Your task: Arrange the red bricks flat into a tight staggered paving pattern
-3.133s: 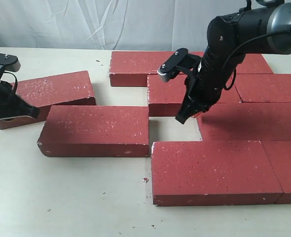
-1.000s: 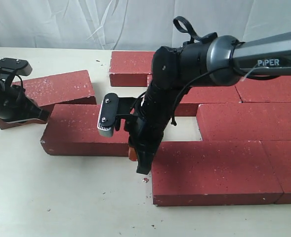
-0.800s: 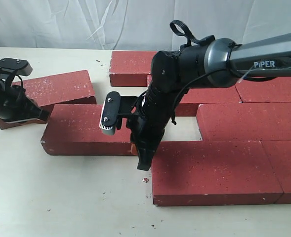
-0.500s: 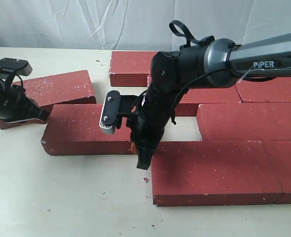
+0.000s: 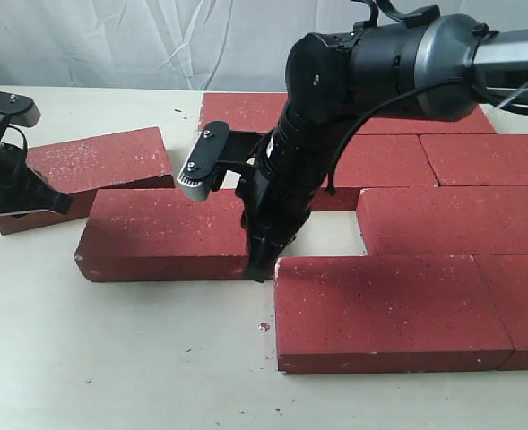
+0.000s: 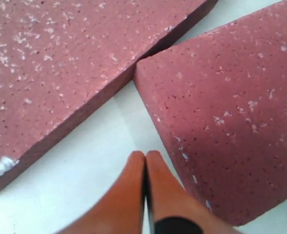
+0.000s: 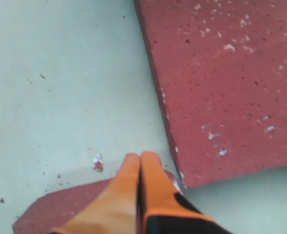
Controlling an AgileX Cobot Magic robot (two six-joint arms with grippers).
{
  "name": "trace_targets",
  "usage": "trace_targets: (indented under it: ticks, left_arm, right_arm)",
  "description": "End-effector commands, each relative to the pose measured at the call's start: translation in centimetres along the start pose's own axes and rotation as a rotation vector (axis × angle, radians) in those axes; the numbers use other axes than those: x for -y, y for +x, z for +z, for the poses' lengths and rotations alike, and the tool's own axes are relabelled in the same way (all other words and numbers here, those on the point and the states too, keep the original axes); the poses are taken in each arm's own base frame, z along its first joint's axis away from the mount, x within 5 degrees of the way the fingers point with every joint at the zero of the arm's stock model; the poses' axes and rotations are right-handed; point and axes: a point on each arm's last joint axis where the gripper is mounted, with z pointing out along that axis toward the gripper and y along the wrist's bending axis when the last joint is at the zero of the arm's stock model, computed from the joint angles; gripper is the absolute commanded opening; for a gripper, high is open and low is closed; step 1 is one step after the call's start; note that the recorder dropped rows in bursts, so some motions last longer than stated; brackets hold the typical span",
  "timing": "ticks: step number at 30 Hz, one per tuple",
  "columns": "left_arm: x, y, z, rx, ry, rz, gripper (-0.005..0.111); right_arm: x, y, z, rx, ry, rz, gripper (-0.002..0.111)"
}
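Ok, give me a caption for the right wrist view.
Shut right hand at the gap between one red brick and another brick.

Right arm [image 5: 335, 81] angled down, right fingers [image 7: 121, 190] pressed together; left fingers [image 6: 126, 195] likewise

Table [image 5: 111, 358] in front of the red bricks [image 5: 389, 309] lies open; right arm [image 5: 380, 63] blocks their middle gap.

Right gripper [image 5: 262, 267]: we see its tip between the loose dark-red speckled rectangular brick [image 5: 160, 235] and the front-row brick [image 5: 389, 309].
Left gripper [image 5: 56, 204]: at one end of the skewed brick [image 5: 98, 163].
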Motion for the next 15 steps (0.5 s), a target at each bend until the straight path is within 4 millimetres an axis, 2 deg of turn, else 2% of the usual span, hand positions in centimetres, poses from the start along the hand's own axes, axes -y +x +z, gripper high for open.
trace_targets:
  ticks: [1, 5, 7, 15]
  left_arm:
    - [-0.3, 1.0, 2.1, -0.062, 0.026, -0.054, 0.0]
    - [-0.6, 1.1, 2.9, -0.055, 0.021, -0.09, 0.0]
    - [-0.6, 0.9, 2.9, -0.042, 0.028, -0.091, 0.0]
    - [-0.5, 0.7, 3.9, -0.026, 0.085, -0.076, 0.0]
  right_arm:
    - [-0.3, -0.5, 1.8, 0.049, -0.084, -0.072, -0.001]
    - [0.6, 0.1, 4.1, -0.004, -0.047, -0.112, -0.001]
    - [0.9, 0.1, 4.5, -0.004, -0.029, -0.116, -0.001]
    - [1.4, 0.4, 4.7, -0.033, 0.015, -0.149, -0.001]
